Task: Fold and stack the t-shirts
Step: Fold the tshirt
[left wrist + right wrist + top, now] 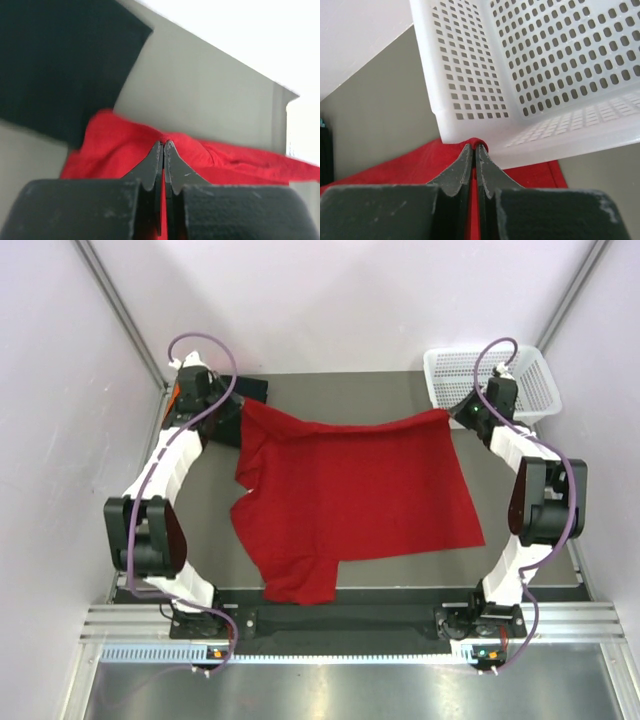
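Observation:
A bright red t-shirt [350,490] lies spread across the middle of the table, its far edge lifted and stretched between both grippers. My left gripper [243,403] is shut on its far left corner, with red cloth [120,145] pinched between the jaws. My right gripper [450,414] is shut on the far right corner [485,142], right against the basket. A black shirt [250,389] lies folded at the far left, just behind the left gripper; it fills the upper left of the left wrist view [60,65]. A sliver of orange cloth [176,392] shows beside it.
A white plastic mesh basket [490,375] stands at the far right corner; its wall [530,75] is directly in front of the right gripper. White walls enclose the table on three sides. The arm bases and a metal rail run along the near edge.

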`<state>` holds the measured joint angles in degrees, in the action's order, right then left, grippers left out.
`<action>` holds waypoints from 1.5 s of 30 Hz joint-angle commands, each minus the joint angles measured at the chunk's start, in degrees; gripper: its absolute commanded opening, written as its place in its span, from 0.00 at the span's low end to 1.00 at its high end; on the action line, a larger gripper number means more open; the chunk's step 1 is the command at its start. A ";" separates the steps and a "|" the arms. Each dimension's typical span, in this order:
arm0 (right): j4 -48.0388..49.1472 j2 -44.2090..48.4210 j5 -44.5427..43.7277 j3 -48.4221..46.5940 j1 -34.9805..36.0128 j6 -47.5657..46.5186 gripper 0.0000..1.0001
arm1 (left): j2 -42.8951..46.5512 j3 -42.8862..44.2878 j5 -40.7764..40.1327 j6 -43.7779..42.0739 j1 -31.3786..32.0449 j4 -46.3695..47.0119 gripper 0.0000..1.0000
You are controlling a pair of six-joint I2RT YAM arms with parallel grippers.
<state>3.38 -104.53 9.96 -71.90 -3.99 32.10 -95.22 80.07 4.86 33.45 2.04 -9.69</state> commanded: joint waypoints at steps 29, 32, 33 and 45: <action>-0.04 5.21 11.04 2.65 -4.01 -5.29 0.01 | 19.20 -14.16 -2.75 4.34 3.05 -20.28 0.00; -0.56 4.43 12.02 -0.08 -3.75 -6.08 0.01 | 18.58 -12.66 -2.49 4.08 2.97 -20.63 0.00; -1.61 4.25 11.84 -0.69 -3.57 -6.17 0.01 | 18.41 -12.23 -2.40 3.99 3.05 -20.72 0.00; -8.21 12.77 7.79 8.24 -3.66 -6.44 0.00 | 19.37 -8.44 -4.34 0.12 3.05 -30.91 0.00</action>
<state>-3.88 -97.38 19.05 -67.02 -7.35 25.98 -76.77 70.19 1.80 35.99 5.08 -35.99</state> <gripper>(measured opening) 0.009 0.015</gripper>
